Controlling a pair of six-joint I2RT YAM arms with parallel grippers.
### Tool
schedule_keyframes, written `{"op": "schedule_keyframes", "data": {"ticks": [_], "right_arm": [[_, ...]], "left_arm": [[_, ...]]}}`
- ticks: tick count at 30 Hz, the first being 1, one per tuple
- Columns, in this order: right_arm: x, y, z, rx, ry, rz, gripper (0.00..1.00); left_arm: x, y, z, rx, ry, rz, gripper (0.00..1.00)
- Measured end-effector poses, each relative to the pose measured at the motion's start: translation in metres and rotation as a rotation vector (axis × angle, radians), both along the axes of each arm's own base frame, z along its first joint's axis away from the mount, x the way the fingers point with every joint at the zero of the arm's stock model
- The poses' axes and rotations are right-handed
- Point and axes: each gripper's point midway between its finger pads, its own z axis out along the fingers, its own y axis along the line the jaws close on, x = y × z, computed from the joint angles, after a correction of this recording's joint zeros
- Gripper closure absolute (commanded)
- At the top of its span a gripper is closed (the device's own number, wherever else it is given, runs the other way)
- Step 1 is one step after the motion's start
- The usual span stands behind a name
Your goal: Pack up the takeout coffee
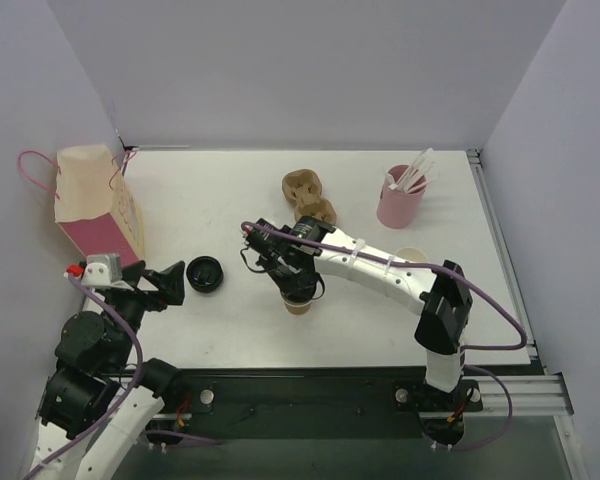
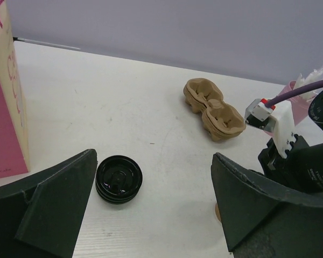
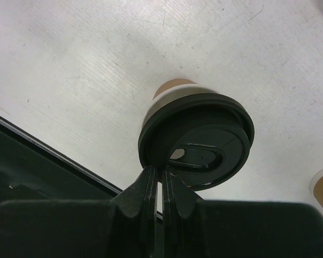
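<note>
step: lidding, prob. mid-way
cup point(image 3: 173, 86): desk point(image 1: 230, 190) front-centre, lid point(image 3: 204, 129) on top, looks tilted
R claw point(image 3: 160, 174): pinching lid rim
L claw point(image 2: 153, 188): spread wide, empty, near spare lids point(image 2: 118, 179)
2nd cup point(image 1: 412, 255): no lid, by R arm
next: seat lid flat, let go w/o tipping cup

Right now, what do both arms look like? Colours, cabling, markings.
Left arm and right arm: white links, black joints, black wedge-shaped jaws. A purple cable runs along each. Each wrist has a pale block with red tabs.
</note>
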Motion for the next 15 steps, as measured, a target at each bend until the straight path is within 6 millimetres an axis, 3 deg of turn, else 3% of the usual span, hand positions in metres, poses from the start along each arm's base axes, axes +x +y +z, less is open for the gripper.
{"op": "schedule_keyframes", "data": {"ticks": [6, 15], "right_arm": [[-0.003, 0.008, -0.007, -0.051, 0.010, 0.025, 1.00], [-0.003, 0.005, -0.017, -0.140, 0.028, 0.033, 1.00]], "left_arm": [[-0.001, 0.006, 0.001, -0.006, -0.007, 0.031, 0.03], [0.000, 0.009, 0.001, -0.007, -0.008, 0.046, 0.03]]}}
